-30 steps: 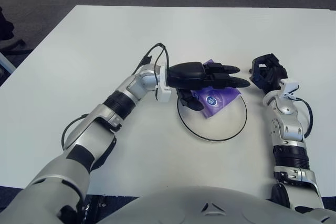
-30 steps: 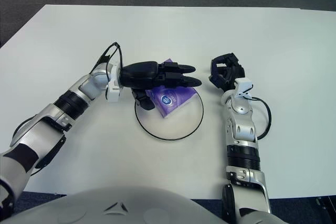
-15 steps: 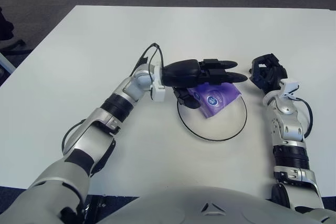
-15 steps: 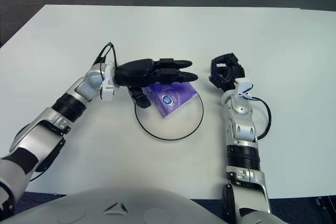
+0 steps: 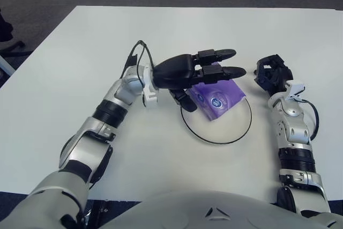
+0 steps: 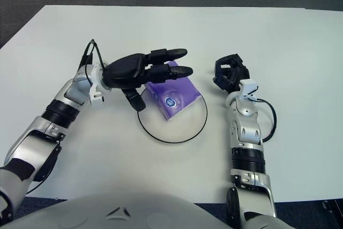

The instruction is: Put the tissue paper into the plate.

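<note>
Two hands show over a smooth white table [image 5: 80,41]. On it lies the plate [image 5: 236,132], a clear round disc that reads mainly as a thin dark ring. The tissue paper [image 5: 217,98], a glossy purple soft pack with a small round white-and-blue mark on its face, lies across the plate's far part, sticking out over the far rim.

Matte black and rounded, the left hand [image 5: 195,69] hovers above the pack's left and far edges. Its two long fingers [image 5: 217,54] stretch straight out to the right, spread and holding nothing, with the thumb hanging down at the plate's left rim. Part of the pack's far-left corner is hidden under the palm, so whether the thumb touches the plate cannot be told. A black cable loops over the silver wrist.

Beside the plate on its right, the right hand [image 5: 272,73] shows curled into a loose dark fist with nothing in it; its forearm runs out of view at the bottom edge.

Compared with a second ago, the left hand has drawn back to the left and lifted, uncovering more of the pack, which has stayed on the plate.
</note>
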